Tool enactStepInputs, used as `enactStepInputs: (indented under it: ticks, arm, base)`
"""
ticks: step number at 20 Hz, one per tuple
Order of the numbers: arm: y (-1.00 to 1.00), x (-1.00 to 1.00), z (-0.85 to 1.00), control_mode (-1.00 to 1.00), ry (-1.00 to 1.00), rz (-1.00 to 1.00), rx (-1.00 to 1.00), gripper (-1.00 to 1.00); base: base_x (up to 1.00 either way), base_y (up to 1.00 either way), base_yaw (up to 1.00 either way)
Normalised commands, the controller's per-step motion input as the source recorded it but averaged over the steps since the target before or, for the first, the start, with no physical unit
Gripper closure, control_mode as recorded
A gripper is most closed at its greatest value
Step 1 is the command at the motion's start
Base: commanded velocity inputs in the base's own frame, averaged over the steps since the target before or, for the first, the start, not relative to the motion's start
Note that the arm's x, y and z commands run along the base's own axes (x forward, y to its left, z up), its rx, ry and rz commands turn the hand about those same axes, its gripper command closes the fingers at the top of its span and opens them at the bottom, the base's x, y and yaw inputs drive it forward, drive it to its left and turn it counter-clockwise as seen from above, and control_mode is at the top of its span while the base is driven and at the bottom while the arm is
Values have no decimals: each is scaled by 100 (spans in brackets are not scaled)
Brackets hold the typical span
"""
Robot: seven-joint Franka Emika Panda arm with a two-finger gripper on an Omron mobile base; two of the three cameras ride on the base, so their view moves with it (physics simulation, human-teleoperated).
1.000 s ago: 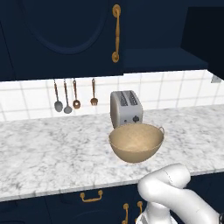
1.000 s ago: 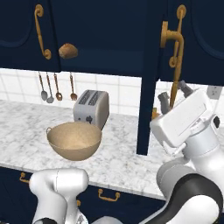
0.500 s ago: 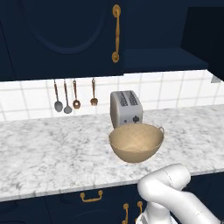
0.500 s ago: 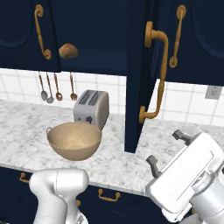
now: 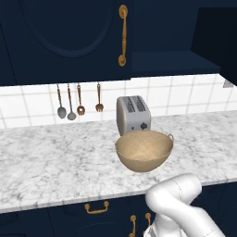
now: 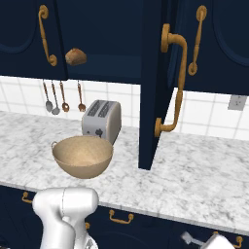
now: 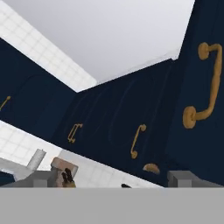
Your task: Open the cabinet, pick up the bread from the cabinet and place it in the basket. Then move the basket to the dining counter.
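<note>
The navy cabinet (image 6: 112, 34) stands open, its right door (image 6: 154, 87) swung out edge-on with the long brass handle (image 6: 174, 82) facing right. The bread (image 6: 75, 57), a small golden-brown roll, lies on the cabinet shelf at the left of the opening. Below it the tan woven basket (image 6: 82, 155) (image 5: 144, 150) sits on the marble counter (image 5: 55, 157), in front of the toaster. My gripper (image 7: 111, 178) is open with nothing between its fingers; it hangs low at the right, below the counter edge, and one fingertip (image 6: 187, 237) shows there. The dining counter is out of view.
A silver toaster (image 5: 133, 115) stands against the tiled wall behind the basket. Several utensils (image 5: 78, 99) hang on the wall to its left. The left cabinet door (image 5: 69, 37) is closed. Navy drawers with brass pulls (image 5: 96, 208) run under the counter. A wall outlet (image 6: 237, 102) is at the right.
The gripper has left the door handle, spread wide and dropped to the lower right below the counter edge. The door has swung back a little towards closed and now stands edge-on.
</note>
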Motion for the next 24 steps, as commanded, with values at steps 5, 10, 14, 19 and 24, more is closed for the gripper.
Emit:
enactStepInputs:
  ticks: [5, 10, 14, 19, 24]
  arm:
    - [100, 16, -98, -100, -1, -15, 0, -100]
    - [100, 59, -44, -100, -13, -15, -2, -100]
    - [100, 100, 3, -100, -9, -19, -12, -100]
    - [100, 91, 50, -100, -1, -12, -13, -100]
    - [100, 77, 26, -100, 0, -21, -21, -100]
  base:
    - [0, 0, 0]
    - [0, 0, 0]
    - [0, 0, 0]
    - [0, 0, 0]
    - [0, 0, 0]
